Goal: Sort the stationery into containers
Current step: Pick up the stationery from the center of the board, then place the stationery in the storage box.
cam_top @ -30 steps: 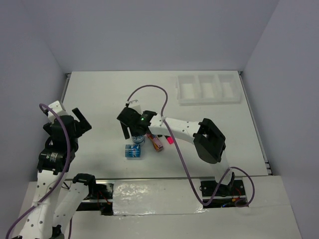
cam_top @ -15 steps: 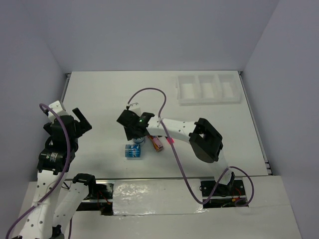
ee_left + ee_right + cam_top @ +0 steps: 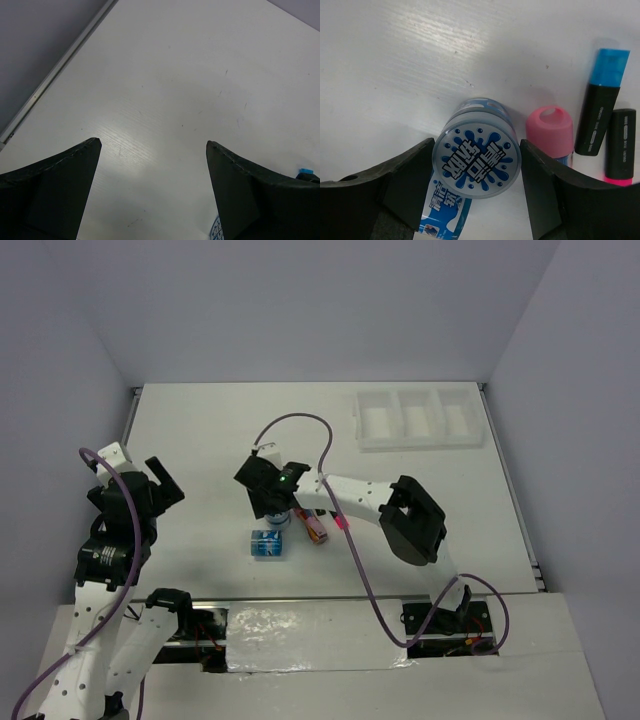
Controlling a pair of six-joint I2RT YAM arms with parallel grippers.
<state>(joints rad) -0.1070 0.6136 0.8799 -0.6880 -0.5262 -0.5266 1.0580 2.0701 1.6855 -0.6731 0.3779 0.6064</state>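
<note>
Two arms: bases at the near desk [image 3: 200,430] edge, left and right.
Left end effector [image 3: 152,141]: released, fingers spread wide over bare desk, near the left edge rail [image 3: 55,75].
Right end effector [image 3: 476,150]: clenched on a roll [image 3: 477,165] at mid-desk, one finger against each side.
Crowding: eraser [image 3: 550,131] just beside the roll, with the blue highlighter [image 3: 601,102] and pink highlighter [image 3: 620,150] past it. The second roll [image 3: 267,543] lies nearer the bases.
Tray [image 3: 420,443]: far right corner, well apart, open desk between.
Surface: white, matte.
Room: pale walls on three sides.
</note>
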